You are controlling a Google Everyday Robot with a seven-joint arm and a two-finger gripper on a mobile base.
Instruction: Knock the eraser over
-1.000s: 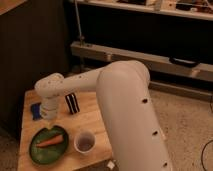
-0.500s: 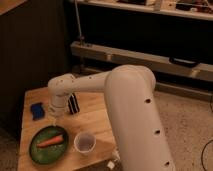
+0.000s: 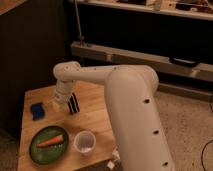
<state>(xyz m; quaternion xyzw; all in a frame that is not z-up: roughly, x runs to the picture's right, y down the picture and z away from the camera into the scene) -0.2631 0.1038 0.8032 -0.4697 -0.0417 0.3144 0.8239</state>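
Gripper (image 3: 64, 101) beside the upright eraser (image 3: 73, 104) (wooden table (image 3: 95, 117)).

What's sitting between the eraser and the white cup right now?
Only bare wooden table separates the eraser from the white cup in the camera view. The gripper is at the eraser's left side.

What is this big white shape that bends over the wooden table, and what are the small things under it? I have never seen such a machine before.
The white shape is a robot arm; the robot has one arm on a mobile base. There is one camera view, looking down at the arm and the table; where the camera is mounted is not known. The arm's end effector is at the far side of the wooden table, right beside the eraser, a small black upright block. Also on the table: a flat blue pad, a green plate with a carrot, and a white cup. Nothing looks held.
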